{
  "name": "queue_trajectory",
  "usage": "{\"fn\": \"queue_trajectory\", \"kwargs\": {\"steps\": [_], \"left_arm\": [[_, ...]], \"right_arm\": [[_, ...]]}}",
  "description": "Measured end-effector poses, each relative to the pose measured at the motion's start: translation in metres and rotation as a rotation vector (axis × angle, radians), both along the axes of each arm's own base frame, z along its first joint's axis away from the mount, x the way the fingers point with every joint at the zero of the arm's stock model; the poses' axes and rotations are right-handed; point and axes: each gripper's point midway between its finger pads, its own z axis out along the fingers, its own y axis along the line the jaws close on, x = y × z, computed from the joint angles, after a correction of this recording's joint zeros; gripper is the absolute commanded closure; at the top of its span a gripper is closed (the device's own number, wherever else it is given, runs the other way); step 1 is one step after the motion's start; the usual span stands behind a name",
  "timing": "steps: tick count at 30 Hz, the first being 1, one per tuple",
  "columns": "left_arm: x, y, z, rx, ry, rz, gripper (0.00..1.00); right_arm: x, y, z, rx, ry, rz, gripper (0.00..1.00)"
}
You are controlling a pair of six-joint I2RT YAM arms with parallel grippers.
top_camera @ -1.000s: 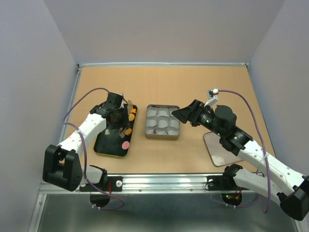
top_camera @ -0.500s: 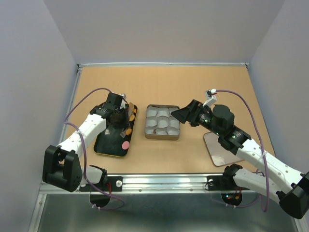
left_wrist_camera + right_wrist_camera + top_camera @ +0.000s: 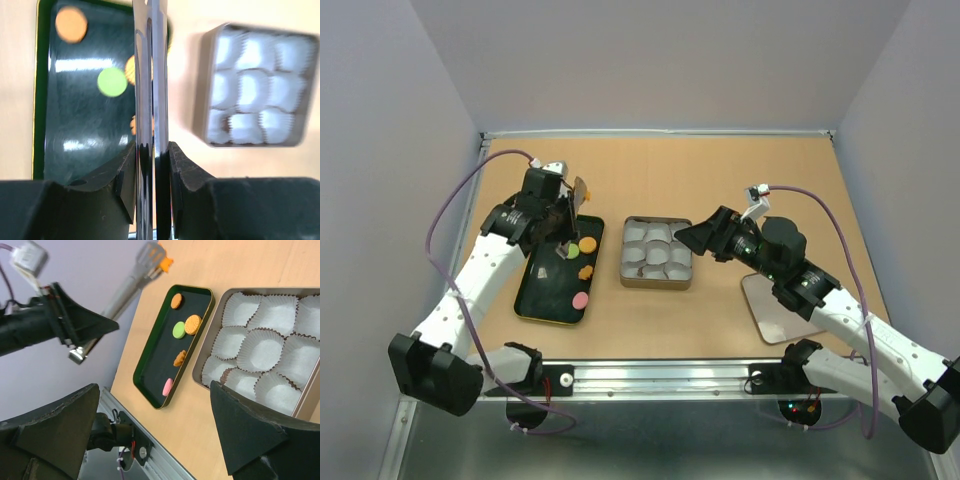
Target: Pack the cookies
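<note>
Packing has barely started, by my read. A silver rectangular tin (image 3: 655, 285) sits mid-tabletop (image 3: 720, 170), closer to the near edge, and holds nine white pleated paper cups (image 3: 262, 349), nearly all empty. One cup at the tin's near-left corner shows a dark sliver, maybe a brown cookie, can't confirm. Five small flat cookies are on the dark green rectangular tray (image 3: 540, 290) by the left edge: a yellow-green round cookie (image 3: 179, 330), two orange round cookies (image 3: 193, 324), an orange irregular cookie (image 3: 180, 358), and a pink cookie (image 3: 167, 386) closest to the near edge. So most of the job is left. The left arm (image 3: 485, 265) reaches up with its wrist high over the tray's far end. The left jaws are clamped tight on shiny metal tongs (image 3: 120, 295) with the blades pressed together. An orange piece (image 3: 165, 262) sits at the tong tip in the right wrist view, likely a cookie bound for the tin. The right arm (image 3: 825, 300) stretches from the near-right corner toward the tin's right side and hovers just beside it, right jaws spread wide and holding nothing. A pale flat sheet (image 3: 770, 315), probably the tin's lid, lies under the right arm toward the near-right corner.
</note>
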Motion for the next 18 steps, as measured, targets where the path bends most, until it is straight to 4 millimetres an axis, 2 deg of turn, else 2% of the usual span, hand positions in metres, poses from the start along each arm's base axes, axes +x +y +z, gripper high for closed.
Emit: {"fn": "queue_trajectory", "kwargs": {"steps": [4,6,11,16,18], "left_arm": [[-0.004,-0.024,0.032,-0.041,-0.094,-0.080,1.00],[-0.010,-0.042,0.034,-0.049,-0.104,-0.140,1.00],[-0.024,-0.090,0.021,-0.067,-0.073,-0.284,1.00],[-0.029,-0.116,0.004,-0.053,-0.033,-0.341,1.00],[-0.038,-0.125,-0.001,-0.045,-0.019,-0.376,1.00]], "right_arm": [[0.001,-0.001,-0.001,-0.013,-0.008,-0.006,0.04],[0.002,-0.003,-0.002,-0.020,-0.010,-0.013,0.04],[0.001,-0.006,-0.003,-0.029,-0.007,-0.021,0.04],[-0.001,-0.011,-0.003,-0.036,-0.005,-0.036,0.04],[-0.002,-0.013,-0.003,-0.042,-0.007,-0.044,0.04]]}}
